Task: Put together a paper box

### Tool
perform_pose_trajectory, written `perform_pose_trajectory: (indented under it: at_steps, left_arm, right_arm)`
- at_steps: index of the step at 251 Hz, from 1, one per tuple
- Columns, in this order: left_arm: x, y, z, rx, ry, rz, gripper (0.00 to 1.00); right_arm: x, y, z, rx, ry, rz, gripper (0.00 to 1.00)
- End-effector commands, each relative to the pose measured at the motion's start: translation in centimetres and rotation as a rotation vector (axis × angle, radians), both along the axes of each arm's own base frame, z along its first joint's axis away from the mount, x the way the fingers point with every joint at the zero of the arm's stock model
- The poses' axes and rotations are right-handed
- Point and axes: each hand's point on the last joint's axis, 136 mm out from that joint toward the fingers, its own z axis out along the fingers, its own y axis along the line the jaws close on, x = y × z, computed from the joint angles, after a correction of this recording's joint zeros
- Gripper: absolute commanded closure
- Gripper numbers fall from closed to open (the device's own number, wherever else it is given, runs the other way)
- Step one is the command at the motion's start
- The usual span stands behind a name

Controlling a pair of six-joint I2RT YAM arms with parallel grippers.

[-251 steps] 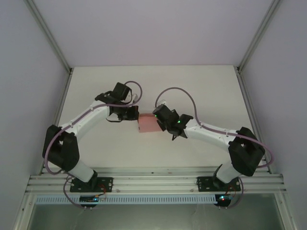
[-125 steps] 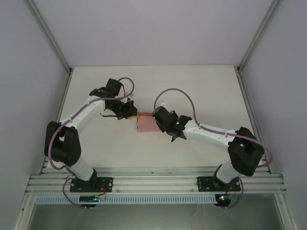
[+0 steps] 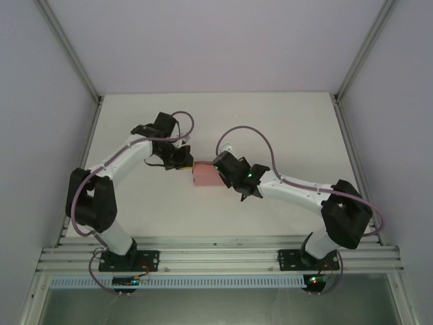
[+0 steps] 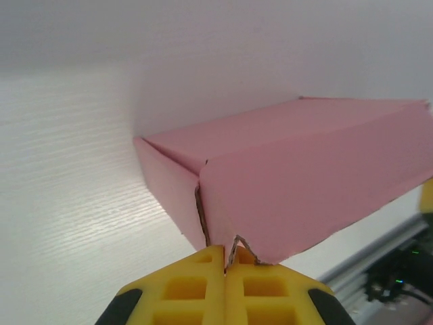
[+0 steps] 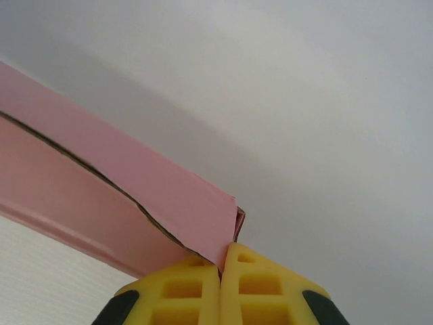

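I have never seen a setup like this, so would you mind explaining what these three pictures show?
These are two robot arms bolted side by side at the near edge of a white table. The overhead picture looks down from above and behind them. The other two come from a camera on each wrist, so the yellow fingers at the bottom are that arm's own. Held up above the table is a pink paper box, already folded into a shallow box shape. The left gripper and the right gripper meet it from opposite ends. Both are shut, and each seems to pinch a thin edge of card at a corner.
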Motion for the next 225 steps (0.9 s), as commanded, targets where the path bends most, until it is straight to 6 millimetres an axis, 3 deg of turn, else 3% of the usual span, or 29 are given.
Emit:
perform_pose_trajectory:
  at_steps: [1, 63, 88, 99, 113, 132, 166, 194, 225]
  left_arm:
    - [-1.9, 1.1, -3.7, 0.188, 0.043, -0.062, 1.0]
    - [-2.3, 0.7, -3.7, 0.23, -0.003, -0.095, 1.0]
    - [-2.4, 0.8, -3.7, 0.236, -0.01, -0.094, 1.0]
    - [-2.3, 0.8, -3.7, 0.24, -0.015, -0.089, 1.0]
    - [-2.4, 0.7, -3.7, 0.235, -0.019, -0.089, 1.0]
    - [-2.4, 0.6, -3.7, 0.235, -0.028, -0.094, 1.0]
    - [-2.2, 0.3, -3.6, 0.232, -0.042, -0.098, 1.0]
    - [-2.2, 0.1, -3.6, 0.227, -0.051, -0.109, 1.0]
    - [-2.3, 0.0, -3.5, 0.227, -0.059, -0.122, 1.0]
  right_arm:
    - [-2.2, -1.1, -3.7, -0.092, 0.116, 0.04, 1.0]
    - [-2.6, -0.7, -3.3, -0.033, 0.106, 0.051, 1.0]
    - [-2.6, 0.0, -1.5, 0.033, 0.079, 0.072, 0.79]
    - [-2.5, 0.1, -0.4, 0.071, 0.062, 0.068, 0.65]
    - [-2.6, 0.3, 0.9, 0.138, 0.052, 0.081, 0.55]
    - [-2.6, 0.3, 2.6, 0.244, 0.045, 0.09, 0.29]
    - [-1.8, -0.4, 5.8, 0.456, 0.006, 0.065, 0.02]
    - [-0.3, -1.2, 7.0, 0.562, -0.019, 0.03, 0.01]
    - [1.5, -1.9, 5.4, 0.563, 0.044, -0.04, 0.06]
